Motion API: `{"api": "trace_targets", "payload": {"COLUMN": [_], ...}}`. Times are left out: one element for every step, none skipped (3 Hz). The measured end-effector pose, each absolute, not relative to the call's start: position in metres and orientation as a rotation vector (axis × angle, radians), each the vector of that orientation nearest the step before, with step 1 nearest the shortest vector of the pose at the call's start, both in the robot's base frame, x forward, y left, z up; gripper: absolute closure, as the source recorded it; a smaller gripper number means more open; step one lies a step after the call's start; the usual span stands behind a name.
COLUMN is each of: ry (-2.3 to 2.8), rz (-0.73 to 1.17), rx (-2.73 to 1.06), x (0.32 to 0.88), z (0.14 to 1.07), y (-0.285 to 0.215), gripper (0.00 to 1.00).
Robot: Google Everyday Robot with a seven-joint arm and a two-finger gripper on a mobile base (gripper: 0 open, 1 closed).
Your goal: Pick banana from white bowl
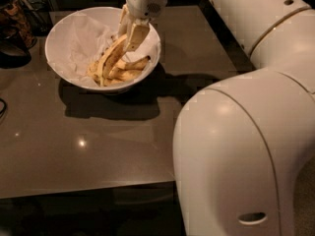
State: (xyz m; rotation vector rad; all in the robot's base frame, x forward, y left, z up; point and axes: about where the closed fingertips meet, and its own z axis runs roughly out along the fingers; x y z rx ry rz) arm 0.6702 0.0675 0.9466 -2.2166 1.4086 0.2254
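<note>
dark table (pixel 98 146), jar (pixel 11 21) at left

We see a large round white bowl (pixel 53 58) with sloping sides, upright on a dark table and lined with crumpled white paper. In it is a long curved yellow banana (pixel 110 59), brown-speckled. It tilts steeply, with its lower end at the bottom of the bowl and its upper end raised toward the far right rim. There the gripper (pixel 129 36) reaches down into the bowl and clasps the upper end.
</note>
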Motion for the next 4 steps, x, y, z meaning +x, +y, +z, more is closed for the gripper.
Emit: {"api": "trace_targets", "payload": {"ry": [1.407, 1.388, 1.352, 1.31], "rz": [0.226, 0.247, 0.268, 0.29], "rx": [-2.216, -2.141, -2.058, -2.011], "x": [0.67, 0.668, 0.658, 0.648], "z": [0.947, 0.967, 0.992, 1.009], "y": [0.068, 0.072, 0.074, 0.077], "gripper": [1.0, 1.0, 1.0, 1.0]}}
